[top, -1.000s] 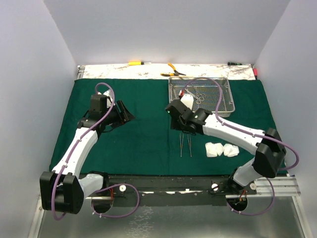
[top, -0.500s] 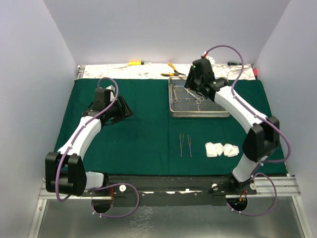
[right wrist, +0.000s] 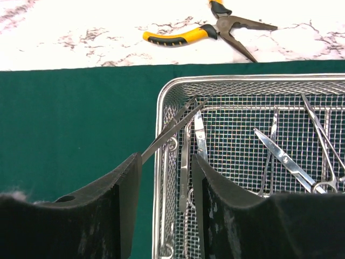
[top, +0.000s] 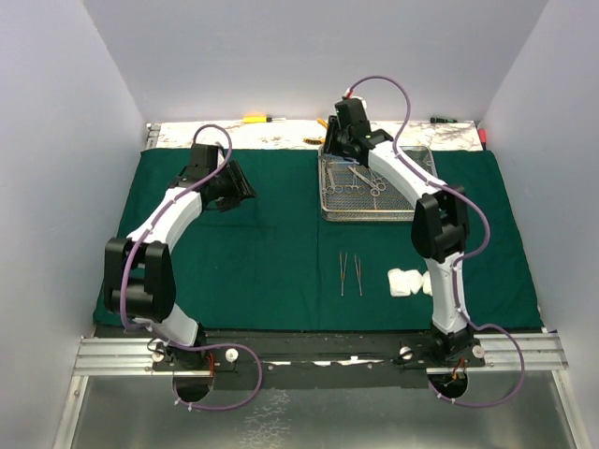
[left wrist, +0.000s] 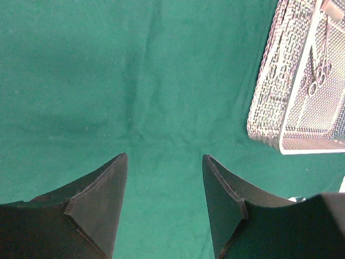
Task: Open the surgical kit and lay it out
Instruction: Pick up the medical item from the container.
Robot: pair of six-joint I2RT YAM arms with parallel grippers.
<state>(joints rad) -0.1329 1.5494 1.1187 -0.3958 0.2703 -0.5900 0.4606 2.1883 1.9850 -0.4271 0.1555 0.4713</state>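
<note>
The dark green cloth (top: 271, 243) lies spread flat over the table. The wire-mesh steel tray (top: 329, 201) stands on its far right part and holds several silver clamps (top: 367, 180). Two tweezers (top: 350, 273) and white gauze rolls (top: 404, 281) lie on the cloth near the front. My right gripper (top: 333, 155) is open at the tray's far left corner. In the right wrist view its jaws (right wrist: 166, 162) straddle the tray's left rim (right wrist: 159, 178), with a tweezer (right wrist: 175, 127) leaning over that rim between them. My left gripper (top: 245, 192) is open and empty over bare cloth (left wrist: 161, 97).
Yellow-handled pliers (right wrist: 207, 31) and a yellow-handled screwdriver (top: 257, 119) lie on the marble strip behind the cloth. The tray (left wrist: 294, 86) is to the right of my left gripper. The right arm partly covers the gauze. Grey walls enclose three sides.
My right arm has swung from the middle of the cloth up to the tray's far left corner. My left arm has stretched a little farther back.
</note>
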